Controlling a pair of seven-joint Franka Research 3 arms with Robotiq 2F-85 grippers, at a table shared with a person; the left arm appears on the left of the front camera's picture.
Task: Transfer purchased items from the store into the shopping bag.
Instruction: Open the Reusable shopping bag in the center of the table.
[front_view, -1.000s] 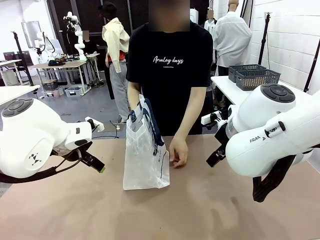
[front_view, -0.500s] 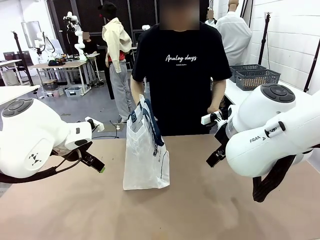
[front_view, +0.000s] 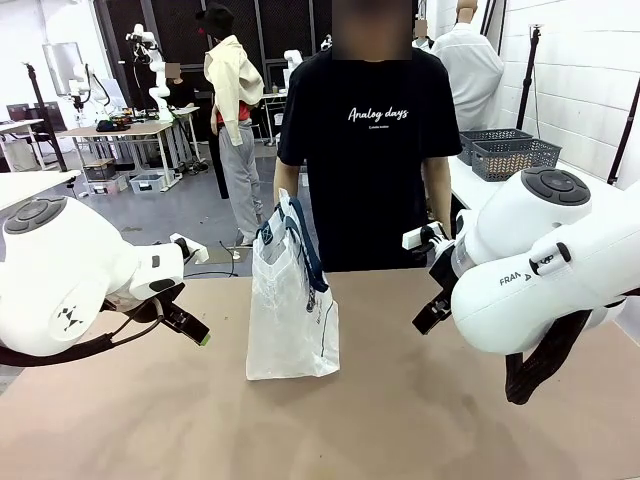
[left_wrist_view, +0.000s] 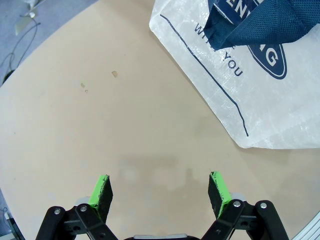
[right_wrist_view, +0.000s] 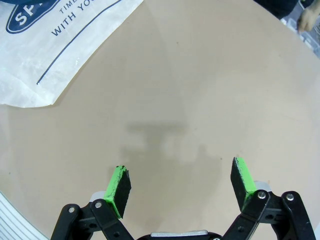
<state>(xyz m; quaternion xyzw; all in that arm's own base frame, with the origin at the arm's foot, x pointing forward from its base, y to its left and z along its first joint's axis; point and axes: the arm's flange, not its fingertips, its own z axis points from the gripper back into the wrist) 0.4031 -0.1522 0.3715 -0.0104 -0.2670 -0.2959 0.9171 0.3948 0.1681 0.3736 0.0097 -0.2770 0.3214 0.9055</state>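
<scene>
Person (front_view: 370, 150) shifted right; shopping bag (front_view: 290, 320) upright, tan table (front_view: 450, 420)

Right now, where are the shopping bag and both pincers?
shopping bag (front_view: 288, 325), front view, white front panel.
left pincer (left_wrist_view: 160, 186), left wrist view, between its fingertips.
right pincer (right_wrist_view: 181, 174), right wrist view, between its fingertips.

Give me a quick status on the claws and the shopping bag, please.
Left claw open, empty. Right claw open, empty. Shopping bag standing mid-table between them. Person close behind bag.

Lab/workshop: cluttered worktable (front_view: 112, 131), tripod stand (front_view: 527, 75), 2 mesh baskets (front_view: 512, 156).
</scene>
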